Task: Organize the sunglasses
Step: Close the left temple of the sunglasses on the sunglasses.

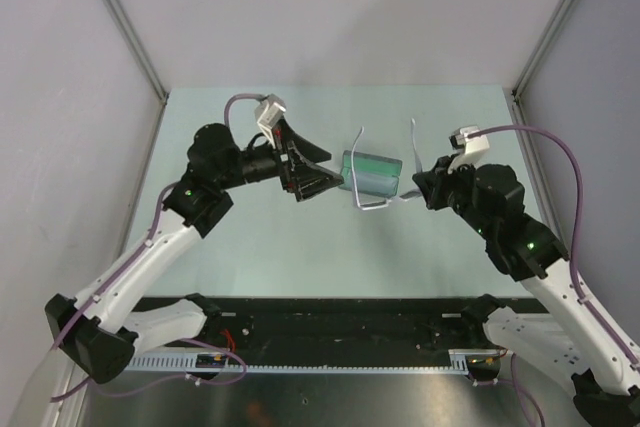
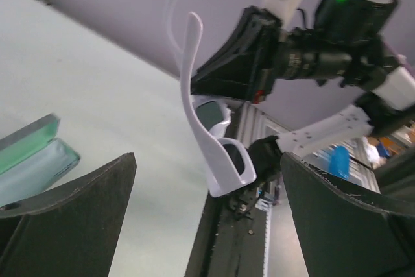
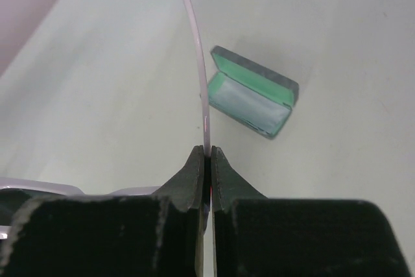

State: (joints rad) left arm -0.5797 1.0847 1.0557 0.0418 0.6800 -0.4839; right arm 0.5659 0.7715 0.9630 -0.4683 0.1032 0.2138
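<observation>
Right claw (image 3: pixel 208 155) pinches the sunglasses (image 2: pixel 215 160) by one thin white arm.

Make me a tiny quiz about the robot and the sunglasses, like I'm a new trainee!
1. True or false: the case is shut.
2. What does the right gripper pinch? A the case; B the sunglasses; C nothing.
3. Fill in: the left gripper has its jaws ____.
Key: 1 false; 2 B; 3 open.
</observation>
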